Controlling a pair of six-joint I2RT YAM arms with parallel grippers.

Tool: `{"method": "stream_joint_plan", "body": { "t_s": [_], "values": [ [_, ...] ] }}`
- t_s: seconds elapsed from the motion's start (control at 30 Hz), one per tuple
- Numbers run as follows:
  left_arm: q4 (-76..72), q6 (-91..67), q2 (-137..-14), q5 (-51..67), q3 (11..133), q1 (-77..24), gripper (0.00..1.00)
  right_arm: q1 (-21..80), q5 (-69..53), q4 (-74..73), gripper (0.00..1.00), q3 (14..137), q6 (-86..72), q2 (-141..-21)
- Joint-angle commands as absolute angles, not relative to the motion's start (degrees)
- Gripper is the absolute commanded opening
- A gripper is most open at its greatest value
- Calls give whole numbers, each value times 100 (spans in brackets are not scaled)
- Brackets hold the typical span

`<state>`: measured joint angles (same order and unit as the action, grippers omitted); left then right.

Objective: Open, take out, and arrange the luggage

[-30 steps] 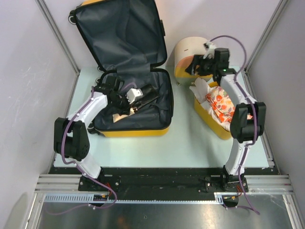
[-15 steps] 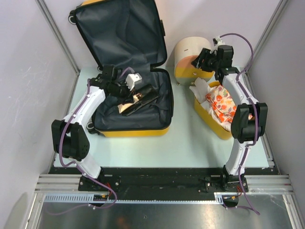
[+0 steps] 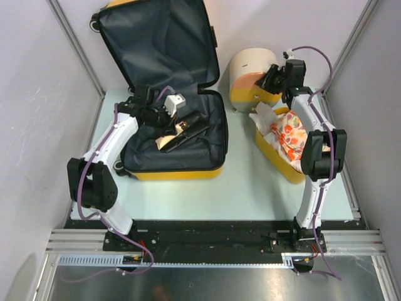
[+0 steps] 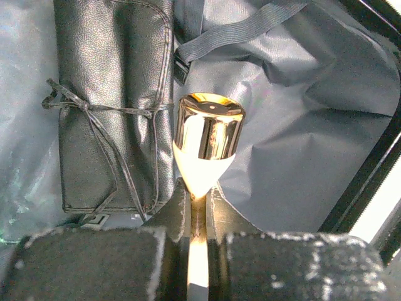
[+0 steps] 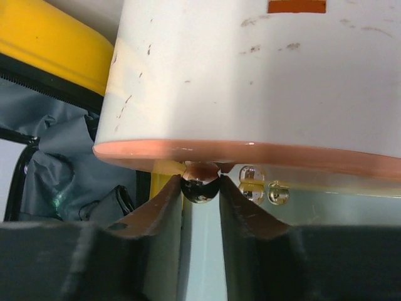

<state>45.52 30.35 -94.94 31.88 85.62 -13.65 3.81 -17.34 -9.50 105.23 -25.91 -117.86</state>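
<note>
Upper left on the bench (image 3: 250, 188): open luggage (image 3: 182, 174) holding black pouch (image 4: 113, 94) and gold-capped tube (image 4: 208, 128), pinched by left end effector (image 4: 197, 191). Upper right: right end effector (image 5: 200, 187) clenched on shiny knob (image 5: 200, 180) on front of drum box (image 5: 263, 81)

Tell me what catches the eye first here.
The yellow luggage lies open at far left, lid propped up. Over its grey lining the left claw pinches a shiny gold-capped item beside a tied black pouch. At far right, the right claw grips a shiny knob on the front of the cream round box.
</note>
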Motion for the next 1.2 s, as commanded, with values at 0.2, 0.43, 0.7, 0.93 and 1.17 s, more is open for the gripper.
{"method": "stream_joint_plan", "body": {
  "t_s": [0.2,0.43,0.7,0.93,1.17],
  "values": [
    [4438,2813,-9298,3453,8991,-1406,0,308,-1802,-835,0,10240,-2707,-11286],
    [4412,2610,-9615,3779,9430,-1433,0,316,-1811,-887,0,9247,-2821,-10539],
    [4386,2523,-9817,3990,9738,-1529,0,316,-1837,-1291,0,8658,-2751,-10002],
    [4281,2128,-10002,4192,10211,-1635,0,229,-1767,-1327,76,8648,-2506,-9712],
    [3895,1187,-10362,4798,11135,-1757,0,44,-2818,-1275,87,8412,-1680,-8869]
  ]
}}
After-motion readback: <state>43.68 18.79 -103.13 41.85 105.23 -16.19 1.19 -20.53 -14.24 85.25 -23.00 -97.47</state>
